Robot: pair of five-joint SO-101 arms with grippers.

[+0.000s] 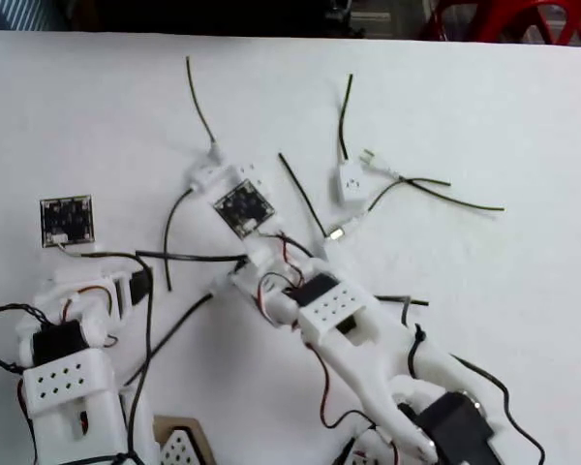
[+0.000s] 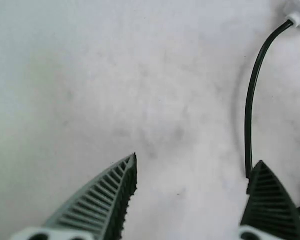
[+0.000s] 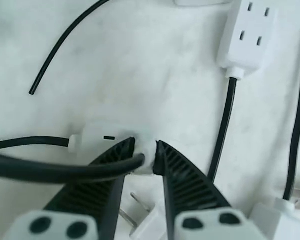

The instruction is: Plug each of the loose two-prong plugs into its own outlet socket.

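Pinching right fingers (image 3: 186,186) on white plug (image 3: 101,138)

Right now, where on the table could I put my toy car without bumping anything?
The far left corner, beyond the black square card, is bare. So is the right side, past the loose cable's end. The middle is crowded: outlet sockets, cords and the right arm's fingers pinching a plug.
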